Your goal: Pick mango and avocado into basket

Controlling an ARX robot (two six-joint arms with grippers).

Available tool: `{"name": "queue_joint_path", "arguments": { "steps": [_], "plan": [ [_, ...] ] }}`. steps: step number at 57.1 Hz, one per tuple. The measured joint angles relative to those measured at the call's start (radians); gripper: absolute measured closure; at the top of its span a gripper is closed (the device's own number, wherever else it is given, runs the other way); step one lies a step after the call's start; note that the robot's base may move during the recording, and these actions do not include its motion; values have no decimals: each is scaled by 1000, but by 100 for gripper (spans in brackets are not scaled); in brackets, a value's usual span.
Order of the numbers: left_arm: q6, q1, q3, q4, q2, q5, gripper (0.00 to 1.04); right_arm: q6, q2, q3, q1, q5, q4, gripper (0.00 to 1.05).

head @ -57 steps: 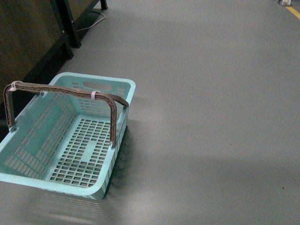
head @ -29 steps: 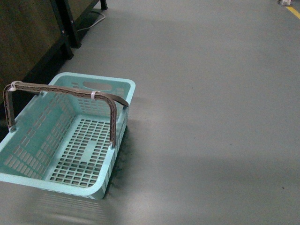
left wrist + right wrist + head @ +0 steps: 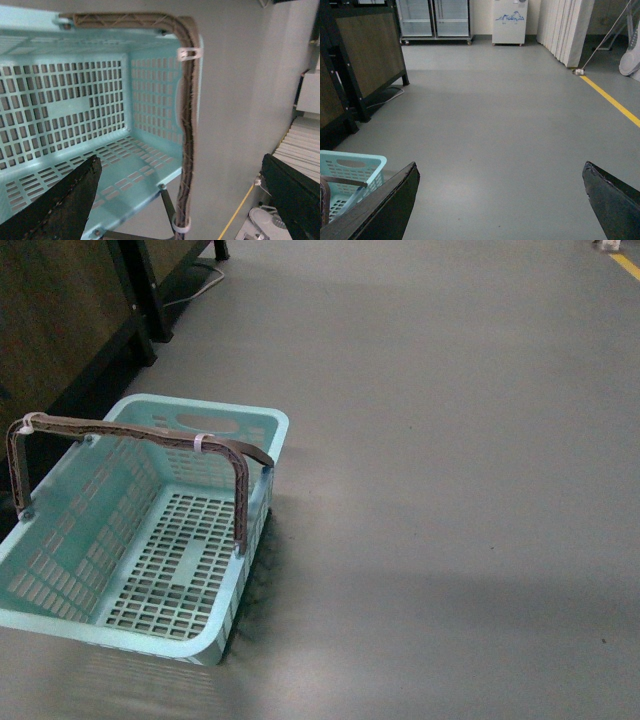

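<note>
The basket [image 3: 100, 628] sat on the floor [image 3: 450, 440], long axis running away from the robot, handles [image 3: 120, 430] upright. Both released: left hand [image 3: 180, 165] and right hand [image 3: 500, 167] gaped wide.

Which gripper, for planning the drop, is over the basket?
The left gripper: its view looks down into the basket; the right gripper faces mostly floor.

Basket [image 3: 262, 420]: light turquoise plastic, rectangular, sitting upright on the grey floor [image 3: 450, 490] at the front view's lower left.
Walls and bottom: showing rows of slots throughout.
Handles [image 3: 120, 428]: brown, standing raised together, arching across the opening, with white ties [image 3: 203, 443] wrapping around them.
</note>
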Motion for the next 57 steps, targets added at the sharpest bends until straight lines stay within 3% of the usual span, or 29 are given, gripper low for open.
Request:
{"name": "queue_joint_path", "arguments": {
  "steps": [14, 28, 48, 53, 57],
  "plan": [
    [-65, -60, 251, -19, 242, -21, 7, 0, 0, 0, 0, 0, 0, 8],
    [-69, -105, 529, -138, 412, -63, 8, 0, 0, 0, 0, 0, 0, 8],
    [-108, -175, 665, -257, 493, -77, 61, 0, 0, 0, 0, 0, 0, 8],
    [-130, -177, 668, -313, 493, -88, 78, 0, 0, 0, 0, 0, 0, 8],
    [-130, -174, 660, -314, 486, -92, 81, 0, 0, 0, 0, 0, 0, 8]
  ]
}}
